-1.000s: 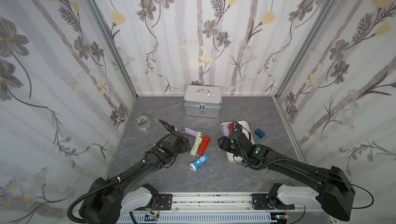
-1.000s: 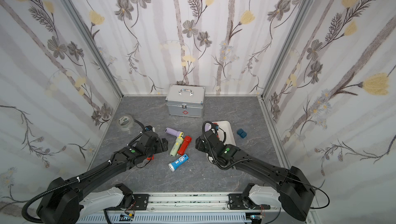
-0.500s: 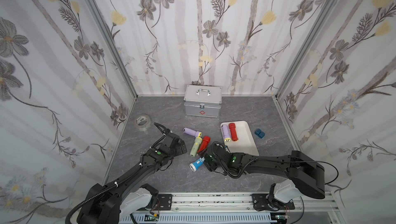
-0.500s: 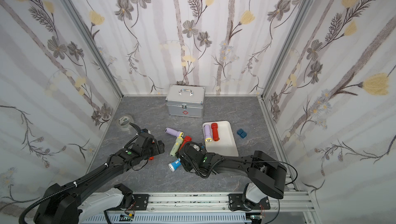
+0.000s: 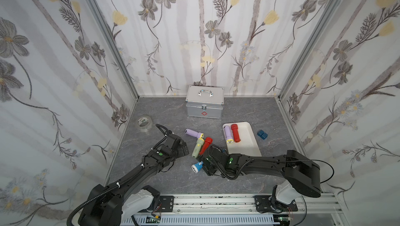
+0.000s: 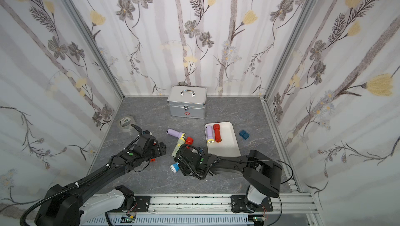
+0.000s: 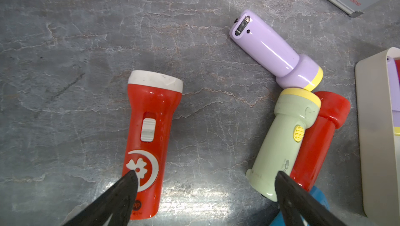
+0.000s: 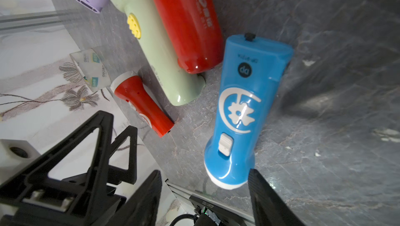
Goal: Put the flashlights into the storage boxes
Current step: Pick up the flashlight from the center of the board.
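Right gripper, half open and empty, straddles the head of the blue flashlight. Closing on that flare could squirt it away from the white tray at two o'clock. Left gripper gapes empty above a red flashlight.

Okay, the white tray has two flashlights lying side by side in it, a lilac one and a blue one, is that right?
Not quite: beside the lilac flashlight in the white tray lies a red flashlight, not a blue one, as both top views show. The blue flashlight is on the table.
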